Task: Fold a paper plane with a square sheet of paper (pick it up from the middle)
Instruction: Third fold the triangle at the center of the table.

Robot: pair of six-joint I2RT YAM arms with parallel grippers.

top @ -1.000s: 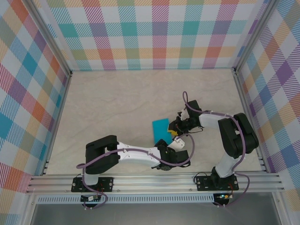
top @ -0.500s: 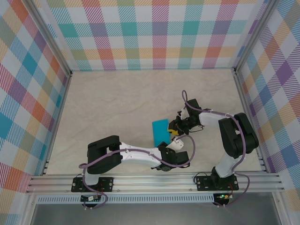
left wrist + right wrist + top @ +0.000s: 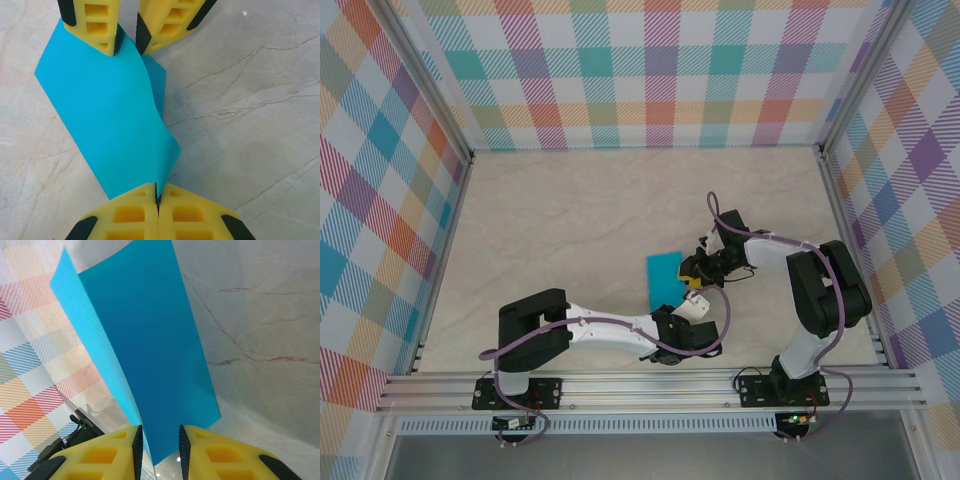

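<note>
While checked walls close three sides of the table and a purple cable loops over the right wrist, you have the square sheet of paper folded double, a little right of the table's middle and closer to its near edge. Your left arm lies low along the near edge. The left gripper is clamped tight on one end of the sheet. The right arm bends back leftward, and the right gripper faces it with its jaws a little apart around the opposite end.
</note>
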